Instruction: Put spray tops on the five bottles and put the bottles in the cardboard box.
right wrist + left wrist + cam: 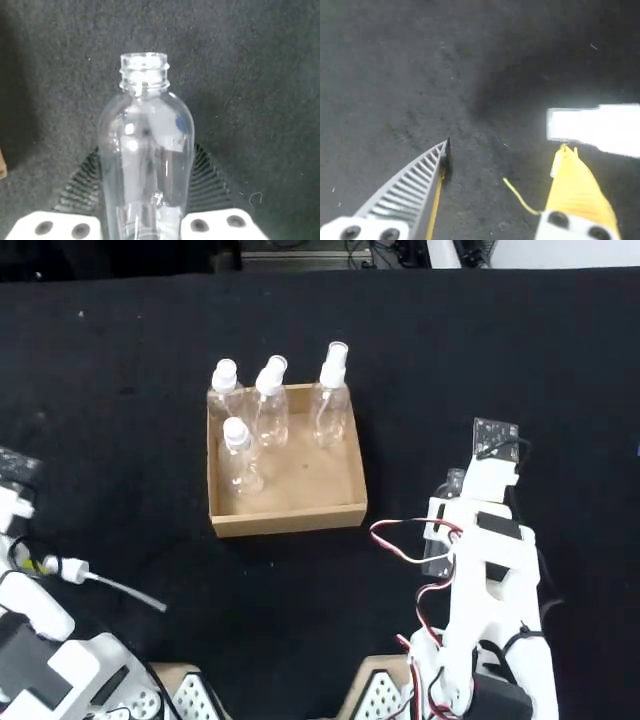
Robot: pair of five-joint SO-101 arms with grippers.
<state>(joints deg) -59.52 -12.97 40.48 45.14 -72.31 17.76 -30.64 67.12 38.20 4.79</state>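
Observation:
The cardboard box stands mid-table with several clear bottles upright inside, each with a white spray top. My right gripper is shut on a clear bottle whose threaded neck is bare; in the high view this bottle is to the right of the box. A loose white spray top with a long dip tube lies on the black cloth at the left edge. My left gripper is open low over the cloth, and the spray top lies just beyond its yellow fingertip.
The black cloth covers the whole table. The right arm's white body rises at the right front, with red and white wires looping toward the box. The arms' bases sit along the front edge.

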